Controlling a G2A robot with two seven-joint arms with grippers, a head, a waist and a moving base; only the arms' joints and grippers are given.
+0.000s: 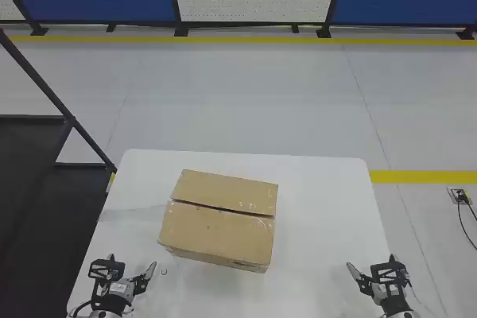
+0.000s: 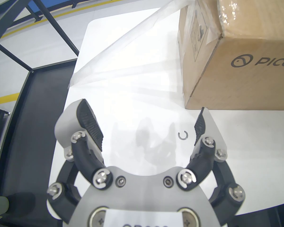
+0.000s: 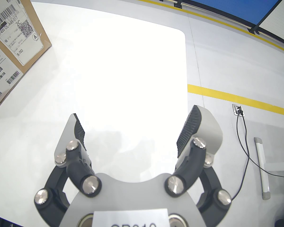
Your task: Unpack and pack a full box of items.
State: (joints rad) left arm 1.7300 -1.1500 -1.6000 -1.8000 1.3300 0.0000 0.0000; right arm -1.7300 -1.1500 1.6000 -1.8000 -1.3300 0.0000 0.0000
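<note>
Top and wrist views of the workspace. A closed cardboard box (image 1: 219,220) sits near the middle of the white table (image 1: 326,238), turned slightly askew, its two top flaps meeting along a seam that runs left to right. The left gripper (image 2: 143,109) hangs over the near left corner of the table, its ribbed fingers (image 2: 90,121) spread wide and holding nothing; it is apart from the box, which lies beyond it and to its right. A small C-shaped ring (image 2: 182,135) lies flat on the table just inside the right-hand finger of this gripper, near the box's near left corner. A strip of clear tape (image 2: 132,36) stretches from the upper left side of the box down toward the left edge of the table. The right gripper (image 3: 135,113) hangs over the near right corner of the table, jaws likewise spread and empty, well apart from the box. White shipping labels (image 3: 16,36) cover the side of the box facing this gripper. A black frame (image 1: 32,71) stands left of the table, and a yellow line (image 1: 429,176) crosses the floor at right.
</note>
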